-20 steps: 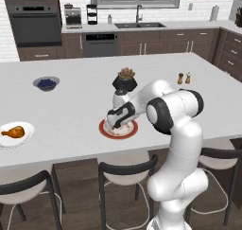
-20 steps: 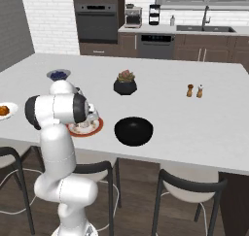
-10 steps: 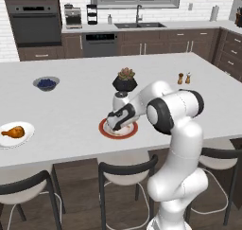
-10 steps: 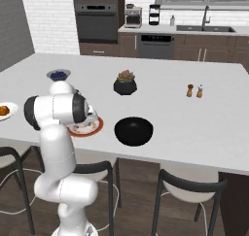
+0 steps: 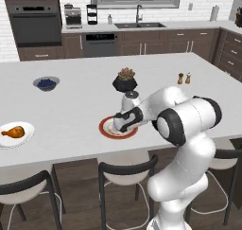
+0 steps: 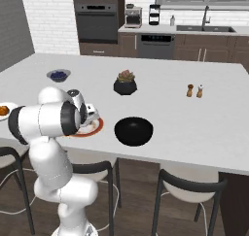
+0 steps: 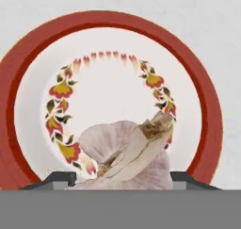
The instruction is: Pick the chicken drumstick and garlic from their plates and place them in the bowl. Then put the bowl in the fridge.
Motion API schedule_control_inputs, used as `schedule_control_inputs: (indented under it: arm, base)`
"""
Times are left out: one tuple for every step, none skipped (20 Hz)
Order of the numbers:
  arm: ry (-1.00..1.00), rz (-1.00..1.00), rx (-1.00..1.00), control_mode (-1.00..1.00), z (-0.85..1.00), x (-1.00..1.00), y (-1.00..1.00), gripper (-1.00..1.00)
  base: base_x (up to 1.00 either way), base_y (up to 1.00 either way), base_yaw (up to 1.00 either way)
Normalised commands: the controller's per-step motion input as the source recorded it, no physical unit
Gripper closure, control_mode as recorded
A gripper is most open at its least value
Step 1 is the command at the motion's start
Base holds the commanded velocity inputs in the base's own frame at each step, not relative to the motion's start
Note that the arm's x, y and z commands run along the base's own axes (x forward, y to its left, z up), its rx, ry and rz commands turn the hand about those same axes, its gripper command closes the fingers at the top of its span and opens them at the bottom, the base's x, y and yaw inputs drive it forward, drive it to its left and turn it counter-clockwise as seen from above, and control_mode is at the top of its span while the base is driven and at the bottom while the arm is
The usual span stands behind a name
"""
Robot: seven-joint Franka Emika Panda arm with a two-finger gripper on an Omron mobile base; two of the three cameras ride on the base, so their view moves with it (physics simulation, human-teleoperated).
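**Garlic in the jaws, lift already made**

We have the garlic [image 7: 126,155] above the red-rimmed plate [image 7: 209,115], seated between the finger tips; the gripper [image 7: 124,178] looks closed onto the bulb. The papery stem leans toward 2 o'clock, so we should carry it across to the bowl slowly, keeping the bulb from rolling out. From the plate [image 6: 92,129], the bowl [image 6: 133,130] waits just beside at 3 o'clock, a short carry with nothing between. The succulent pot [image 6: 125,86] stands at 1 o'clock, near enough to mind. The chicken drumstick [image 5: 12,131] lies on the white plate [image 5: 24,135], far at 9 o'clock; the blueberry bowl [image 5: 46,83] and the shakers [image 5: 184,78] are well apart.
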Motion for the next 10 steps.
schedule_control_inputs:
  arm:
    - [-0.03,0.03,0.01,-1.00,0.82,-0.92,-0.68,1.00]
    - [0.00,0.00,0.02,-1.00,0.81,-0.86,-0.76,1.00]
    - [0.00,0.00,0.02,-1.00,0.81,-0.86,-0.81,1.00]
    - [0.00,0.00,0.03,-1.00,0.82,-0.86,-0.81,1.00]
    - [0.00,0.00,0.04,-1.00,0.75,-0.75,-0.89,1.00]
    - [0.00,0.00,0.03,-1.00,0.74,-0.70,-0.96,1.00]
    - [0.00,-0.02,0.02,-1.00,0.73,-0.56,-1.00,1.00]
    - [0.00,-0.03,0.03,-1.00,0.80,-0.42,-1.00,1.00]
    - [0.03,-0.05,0.03,-1.00,0.81,-0.29,-1.00,1.00]
    - [0.05,-0.07,0.03,-1.00,0.82,-0.15,-0.94,1.00]
  base:
    - [0.00,0.00,0.00]
    - [0.00,0.00,0.00]
    - [0.00,0.00,0.00]
    - [0.00,0.00,0.00]
    - [0.00,0.00,0.00]
    - [0.00,0.00,0.00]
    - [0.00,0.00,0.00]
    - [0.00,0.00,0.00]
    - [0.00,0.00,0.00]
    - [0.00,0.00,0.00]
